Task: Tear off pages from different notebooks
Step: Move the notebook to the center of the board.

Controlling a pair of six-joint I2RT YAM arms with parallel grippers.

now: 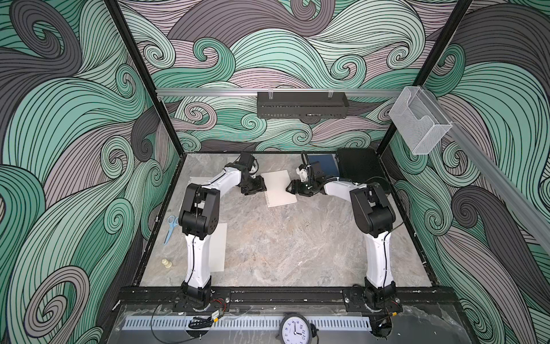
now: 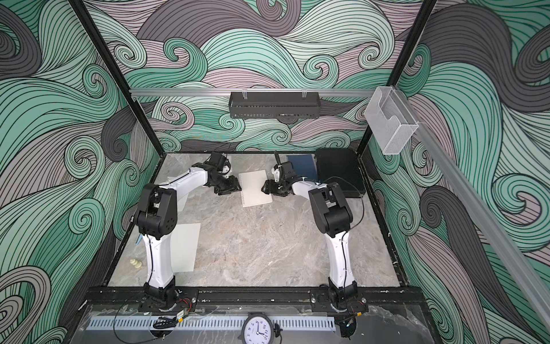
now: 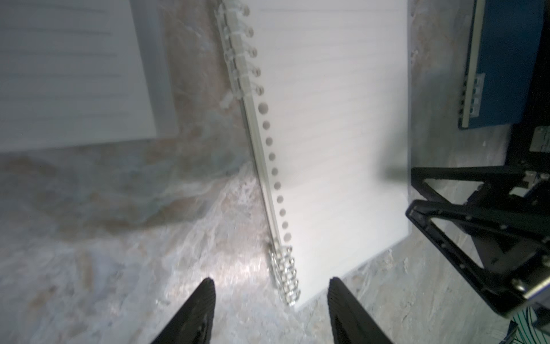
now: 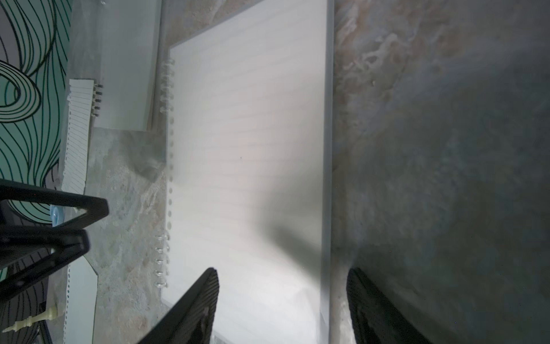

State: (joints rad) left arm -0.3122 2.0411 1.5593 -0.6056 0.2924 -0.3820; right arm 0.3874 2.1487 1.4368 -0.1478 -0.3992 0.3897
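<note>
Centrally, toward the far side of the desk (image 1: 282,238), a notebook (image 1: 279,188) is laid flat, its spiral binding turned toward the left tool (image 1: 263,187). That tool's jaws are held apart just before one end of the spiral, with nothing gripped. The right tool (image 1: 288,188) is likewise spread, astride the opposite edge, empty. A dark blue notebook (image 1: 326,165) is seen beyond, beside a black case (image 1: 358,166). A loose page (image 1: 218,247) is found by the left arm.
</note>
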